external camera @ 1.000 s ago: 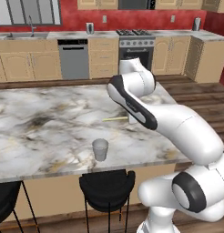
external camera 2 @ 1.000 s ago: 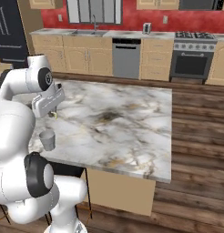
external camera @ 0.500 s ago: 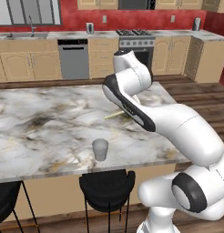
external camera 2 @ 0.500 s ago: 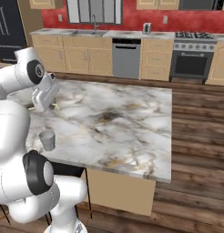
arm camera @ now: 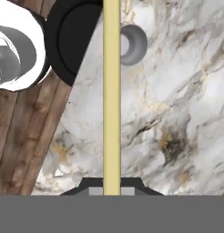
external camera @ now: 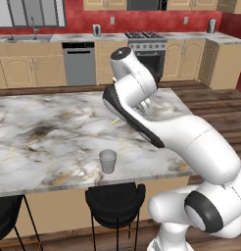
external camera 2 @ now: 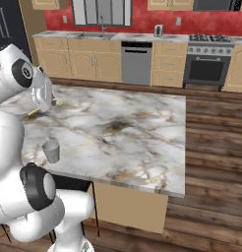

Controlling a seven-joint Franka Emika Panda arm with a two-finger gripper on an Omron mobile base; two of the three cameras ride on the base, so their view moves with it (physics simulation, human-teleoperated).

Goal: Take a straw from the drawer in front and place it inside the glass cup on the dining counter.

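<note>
Hand view finds the gripper [arm camera: 112, 191] clamped on the straw [arm camera: 111, 91], a thin, straight, pale yellow stick running toward twelve o'clock. With the straw evidently fetched, delivery remains: the glass cup [arm camera: 132, 44], a small translucent grey tumbler, stands empty on the marble dining counter [arm camera: 177, 113], just past the straw at one o'clock. Seen from the left base view, the cup [external camera: 108, 161] sits near the counter's front edge, below the arm.

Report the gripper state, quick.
Gripper: shut on the straw, held above the counter.
</note>
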